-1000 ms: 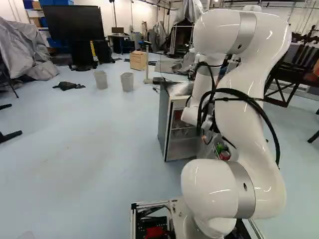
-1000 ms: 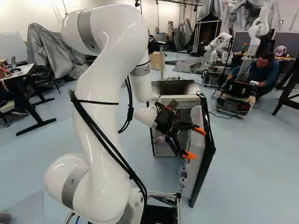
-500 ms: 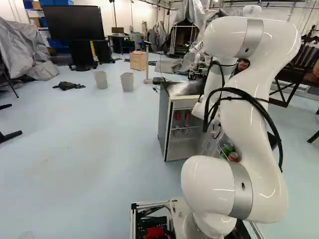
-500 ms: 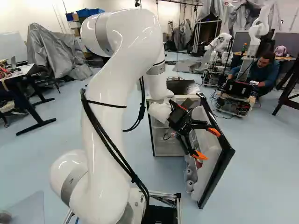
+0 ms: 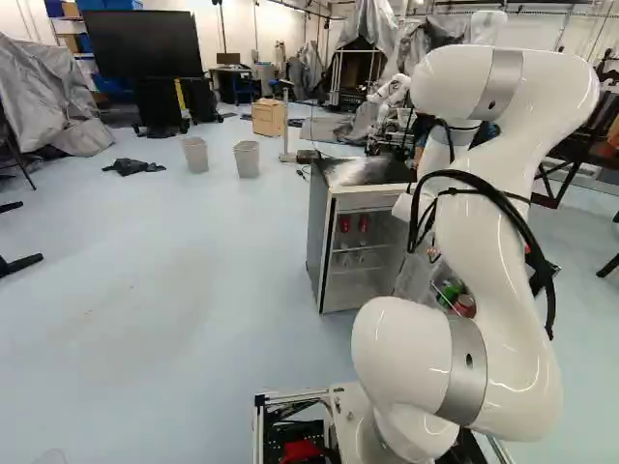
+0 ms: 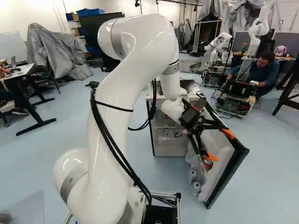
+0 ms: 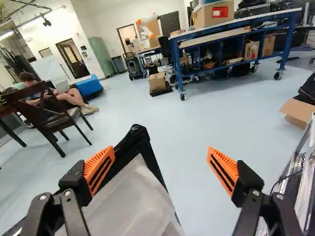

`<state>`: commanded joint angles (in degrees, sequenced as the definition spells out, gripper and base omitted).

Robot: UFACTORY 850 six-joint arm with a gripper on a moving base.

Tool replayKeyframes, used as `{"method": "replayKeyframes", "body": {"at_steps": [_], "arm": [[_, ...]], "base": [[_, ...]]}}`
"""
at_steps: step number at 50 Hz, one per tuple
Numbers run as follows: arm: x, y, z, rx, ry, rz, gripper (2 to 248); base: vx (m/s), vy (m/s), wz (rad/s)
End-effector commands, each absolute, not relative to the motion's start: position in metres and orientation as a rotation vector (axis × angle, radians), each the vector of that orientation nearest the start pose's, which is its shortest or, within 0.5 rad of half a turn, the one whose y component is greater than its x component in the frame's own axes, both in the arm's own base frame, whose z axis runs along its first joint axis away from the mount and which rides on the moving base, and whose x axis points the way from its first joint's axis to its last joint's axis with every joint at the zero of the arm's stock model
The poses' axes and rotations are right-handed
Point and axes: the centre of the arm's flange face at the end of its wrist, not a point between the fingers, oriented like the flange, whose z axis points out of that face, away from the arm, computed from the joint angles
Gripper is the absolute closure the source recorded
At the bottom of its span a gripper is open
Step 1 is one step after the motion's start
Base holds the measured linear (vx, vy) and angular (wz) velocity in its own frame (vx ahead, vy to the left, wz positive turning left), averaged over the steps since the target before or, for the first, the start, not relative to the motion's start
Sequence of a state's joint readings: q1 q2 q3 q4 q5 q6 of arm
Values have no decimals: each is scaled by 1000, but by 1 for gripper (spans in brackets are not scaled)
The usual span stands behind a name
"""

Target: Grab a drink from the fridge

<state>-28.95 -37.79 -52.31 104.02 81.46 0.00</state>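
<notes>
Fridge door (image 6: 227, 178): is found swung wider than in the earlier frames, its outer edge carried further away from the fridge cabinet (image 5: 318, 237).
White arm (image 6: 122, 95): is shifted the same way, with the gripper (image 6: 220, 145) carried along; by the unchanged room, the base is left where it was.
Fingers: are held wide apart, as is plain from the wrist view, orange pads (image 7: 100, 169) facing each other. The door's top corner is seen ahead, between them but nearer one, and its black edge is partly covered by that finger. Whether the door is touched cannot be told.
Cabinet: is placed back from the gripper, on its wrist side, its open front showing shelves.
Red cans (image 5: 344, 223): are stood on an upper shelf, back past the wrist; any print is too small to be told.
Door shelf (image 6: 197, 174): is set below the gripper. By the lower finger a red can (image 6: 207, 164) is seen, and beside it, in the left base view, a green item (image 5: 451, 290). Pale round tops (image 6: 195, 187) are lined up lower down, further below the gripper.
Brown box (image 7: 210, 17): is set on a blue bench (image 7: 236, 35), well ahead of the gripper; a red label is shown on its side.
Open carton (image 7: 298, 112): is left on the floor ahead and off to one side.
</notes>
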Motion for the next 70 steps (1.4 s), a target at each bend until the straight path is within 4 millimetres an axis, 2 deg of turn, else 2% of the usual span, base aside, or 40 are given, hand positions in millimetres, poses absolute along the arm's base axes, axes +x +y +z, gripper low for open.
{"method": "replayKeyframes", "body": {"at_steps": [7, 18, 70], "arm": [[368, -305, 279, 564, -1756, 793, 3], [356, -290, 278, 662, -1703, 833, 3], [305, -194, 284, 1339, -1304, 1181, 3]], "base": [[0, 0, 0], [0, 0, 0], [0, 0, 0]]}}
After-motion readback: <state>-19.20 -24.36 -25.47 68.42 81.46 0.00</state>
